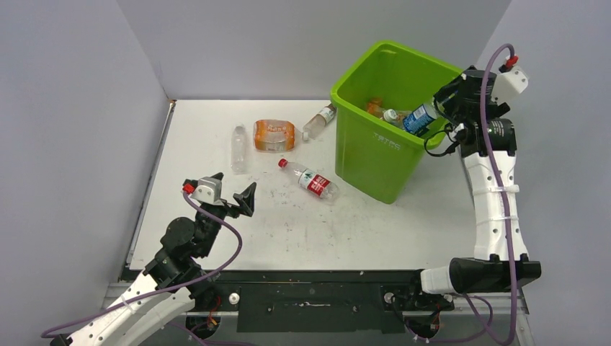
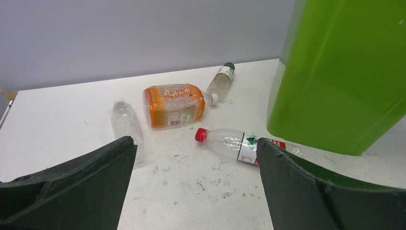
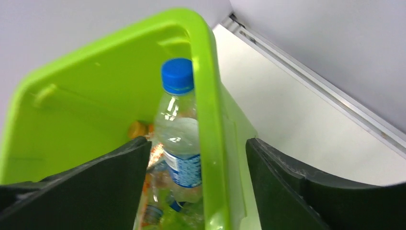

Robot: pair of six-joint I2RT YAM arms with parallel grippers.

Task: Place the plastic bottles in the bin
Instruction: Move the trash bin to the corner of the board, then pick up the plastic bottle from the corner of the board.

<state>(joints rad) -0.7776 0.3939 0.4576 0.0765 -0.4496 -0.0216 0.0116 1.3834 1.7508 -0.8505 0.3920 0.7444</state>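
The step in hand is a drop. The right fingers (image 3: 95, 182) hang over the right-hand rim of the lime-green bin (image 1: 371, 155), which stands toward the far right corner of the bench (image 1: 324, 231). They are spread, and the blue-capped bottle (image 3: 179, 139) stands between them, cap up, just inside the rim. Neither finger appears to press on it, so it looks released and on its way down among the bottles already lying in the bin. The left fingers (image 2: 72, 187) are spread wide and empty above the near left part of the bench, facing four bottles that lie between the bin and the left edge. These are a red-capped bottle (image 2: 234, 143), an orange-labelled bottle (image 2: 173, 104), a green-capped bottle (image 2: 221, 80) by the bin's wall, and a clear unlabelled bottle (image 2: 125, 122). The next move likely calls for lifting the right arm clear of the rim, then lowering the left fingers across the red-capped bottle's body.
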